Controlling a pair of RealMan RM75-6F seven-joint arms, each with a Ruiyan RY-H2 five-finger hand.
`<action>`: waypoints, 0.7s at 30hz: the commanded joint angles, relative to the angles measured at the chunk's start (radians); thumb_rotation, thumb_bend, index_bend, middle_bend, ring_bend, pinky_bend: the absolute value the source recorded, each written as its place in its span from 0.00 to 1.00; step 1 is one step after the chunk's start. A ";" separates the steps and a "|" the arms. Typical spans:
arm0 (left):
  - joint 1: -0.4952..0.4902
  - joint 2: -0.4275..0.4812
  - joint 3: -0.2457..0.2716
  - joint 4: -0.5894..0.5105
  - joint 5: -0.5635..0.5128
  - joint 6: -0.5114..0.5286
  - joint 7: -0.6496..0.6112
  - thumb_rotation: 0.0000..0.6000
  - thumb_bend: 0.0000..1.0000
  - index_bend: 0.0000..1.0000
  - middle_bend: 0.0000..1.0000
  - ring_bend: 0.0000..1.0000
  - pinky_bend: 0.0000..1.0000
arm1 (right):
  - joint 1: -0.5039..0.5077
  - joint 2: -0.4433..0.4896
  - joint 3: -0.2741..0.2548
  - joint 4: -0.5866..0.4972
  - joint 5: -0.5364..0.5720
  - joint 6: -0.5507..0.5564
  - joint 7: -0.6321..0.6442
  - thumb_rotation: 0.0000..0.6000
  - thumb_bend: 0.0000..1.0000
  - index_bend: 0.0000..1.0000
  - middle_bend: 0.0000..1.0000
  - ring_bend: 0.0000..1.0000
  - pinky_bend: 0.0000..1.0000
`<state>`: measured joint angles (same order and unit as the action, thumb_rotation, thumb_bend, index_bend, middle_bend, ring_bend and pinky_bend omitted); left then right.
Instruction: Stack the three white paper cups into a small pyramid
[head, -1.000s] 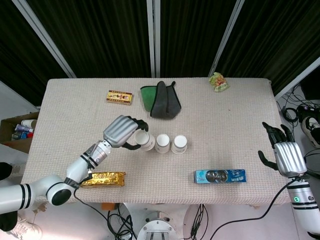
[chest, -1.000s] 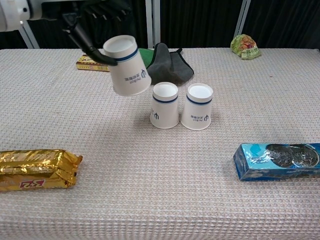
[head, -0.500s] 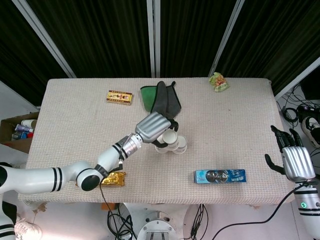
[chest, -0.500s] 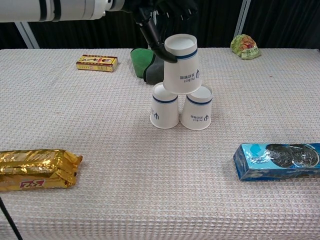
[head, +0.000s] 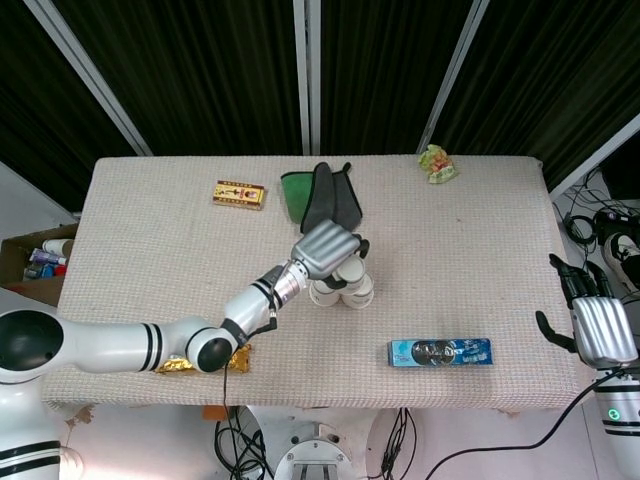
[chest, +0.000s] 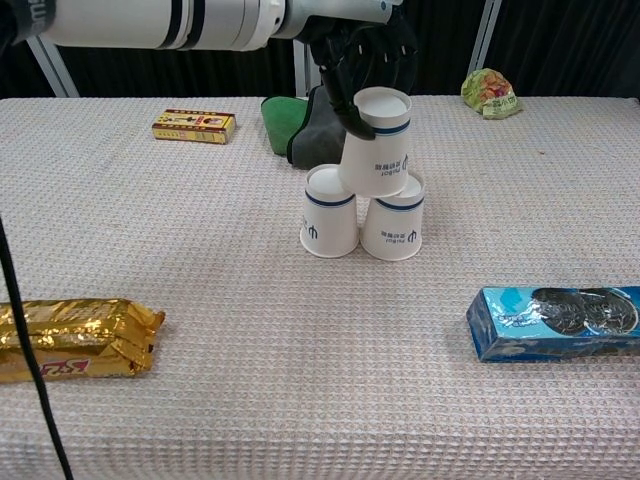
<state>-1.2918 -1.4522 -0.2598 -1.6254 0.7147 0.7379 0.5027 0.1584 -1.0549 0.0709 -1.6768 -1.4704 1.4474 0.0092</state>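
Two white paper cups stand upside down and side by side mid-table, the left cup (chest: 330, 212) (head: 324, 294) touching the right cup (chest: 396, 222) (head: 360, 291). A third white cup (chest: 377, 143) sits, slightly tilted, on top of the pair where they meet. My left hand (chest: 365, 48) (head: 326, 247) grips this cup from above and behind, its fingers curled around the upper part. In the head view the hand hides a small part of the top cup. My right hand (head: 598, 331) hangs off the table's right edge, fingers apart and holding nothing.
A gold snack bar (chest: 70, 340) lies front left, and a blue biscuit pack (chest: 555, 322) (head: 440, 352) front right. Behind the cups lie a green and grey cloth (chest: 305, 130) (head: 322, 200), a yellow box (chest: 195, 126) (head: 239, 194) and a green snack bag (chest: 488, 92) (head: 437, 164).
My left hand carried the third cup rightward from beside the pair and lowered it onto them. My right hand drifted slightly to the right.
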 joint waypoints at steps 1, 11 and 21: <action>-0.008 0.011 0.007 -0.007 -0.017 0.010 0.002 1.00 0.28 0.48 0.51 0.49 0.49 | -0.001 -0.001 0.002 0.002 -0.001 -0.001 0.002 1.00 0.31 0.04 0.18 0.14 0.10; -0.014 0.045 0.028 -0.031 -0.028 0.011 -0.023 1.00 0.28 0.48 0.50 0.49 0.49 | 0.003 -0.006 0.011 0.003 0.002 -0.012 -0.003 1.00 0.31 0.04 0.18 0.14 0.10; -0.029 0.054 0.037 -0.040 -0.033 0.003 -0.049 1.00 0.28 0.47 0.50 0.49 0.49 | 0.002 -0.011 0.017 0.002 0.009 -0.017 -0.012 1.00 0.32 0.04 0.18 0.14 0.10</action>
<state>-1.3200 -1.3993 -0.2237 -1.6648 0.6815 0.7419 0.4546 0.1606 -1.0655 0.0881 -1.6746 -1.4613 1.4306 -0.0021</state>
